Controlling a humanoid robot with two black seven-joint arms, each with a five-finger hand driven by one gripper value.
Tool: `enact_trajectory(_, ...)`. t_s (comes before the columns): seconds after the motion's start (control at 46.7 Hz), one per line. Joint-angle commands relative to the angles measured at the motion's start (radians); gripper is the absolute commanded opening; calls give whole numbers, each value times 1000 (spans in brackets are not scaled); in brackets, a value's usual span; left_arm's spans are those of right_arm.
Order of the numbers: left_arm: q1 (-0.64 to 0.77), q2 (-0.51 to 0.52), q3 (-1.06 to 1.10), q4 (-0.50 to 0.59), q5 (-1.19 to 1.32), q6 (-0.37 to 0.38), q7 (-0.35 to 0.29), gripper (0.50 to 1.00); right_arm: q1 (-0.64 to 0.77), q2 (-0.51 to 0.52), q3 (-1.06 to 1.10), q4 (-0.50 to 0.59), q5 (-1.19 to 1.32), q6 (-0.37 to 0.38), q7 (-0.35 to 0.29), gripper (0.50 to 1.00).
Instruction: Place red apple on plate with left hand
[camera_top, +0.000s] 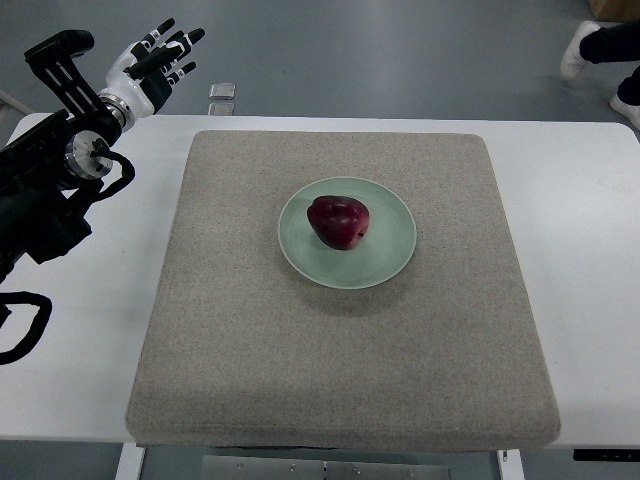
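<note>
A dark red apple (338, 221) lies on a pale green plate (385, 255) in the middle of a grey mat (250, 350). My left hand (155, 58) is raised at the far left, beyond the table's back edge, well apart from the apple. Its fingers are spread and hold nothing. The left arm (50, 170) comes in along the left edge.
The mat lies on a white table (585, 250). A small grey object (222, 92) lies on the floor behind the table. A person's feet in white shoes (580, 50) show at the top right corner.
</note>
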Motion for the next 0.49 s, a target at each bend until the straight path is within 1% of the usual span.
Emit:
enact_trajectory(0.0,-3,-2,0,1,0,1,2,990,0,0,0,0,0,0,0,964)
enact_trajectory(0.236,-11,6,0,1,0,1,0,990,2,0,2,0,3,8,0,964)
enact_trajectory(0.471,-11,6,-2,3,0,1,0,990,-3,0,0,32,-1,12,0,964)
